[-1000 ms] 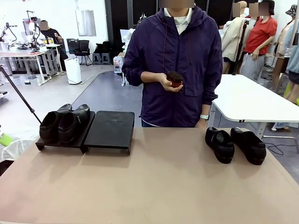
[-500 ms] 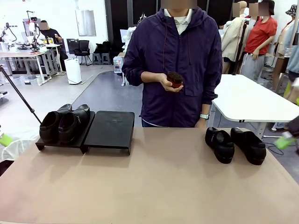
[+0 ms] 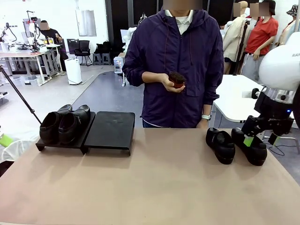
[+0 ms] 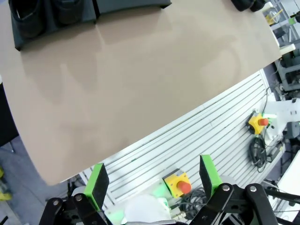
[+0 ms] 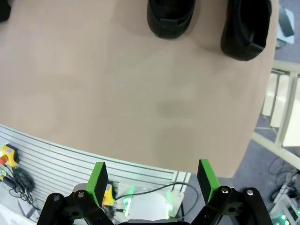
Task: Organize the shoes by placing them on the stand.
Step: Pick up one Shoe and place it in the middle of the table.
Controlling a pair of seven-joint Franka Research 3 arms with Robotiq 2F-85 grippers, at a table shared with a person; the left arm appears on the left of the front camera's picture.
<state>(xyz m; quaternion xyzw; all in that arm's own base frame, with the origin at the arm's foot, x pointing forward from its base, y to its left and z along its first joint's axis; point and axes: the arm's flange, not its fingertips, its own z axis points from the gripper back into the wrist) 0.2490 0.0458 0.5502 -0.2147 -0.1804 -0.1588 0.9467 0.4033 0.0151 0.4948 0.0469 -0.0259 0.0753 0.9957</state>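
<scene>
Two black loafers [image 3: 49,126] [image 3: 74,123] rest on the left platform of the black stand [image 3: 110,129]; its right platform is bare. Two more loafers [image 3: 220,145] [image 3: 255,152] lie on the table at the right. My right gripper [image 3: 261,139] hangs open high on the near side of the rightmost loafer, partly covering it in the front view. In the right wrist view its green pads [image 5: 97,180] are spread, with both loafers [image 5: 171,16] [image 5: 246,28] far ahead. My left gripper [image 4: 153,180] is open and empty off the table's near edge, with the stand [image 4: 126,4] distant.
A person in a purple jacket stands at the far side of the tan table [image 3: 154,187], holding a small brown round object [image 3: 176,79] in one hand. A white table [image 3: 248,101] stands behind at the right.
My right arm has swung in from the right edge and now hangs in the air on the near side of the rightmost loafer. The shoes, the stand and the person have stayed put.
</scene>
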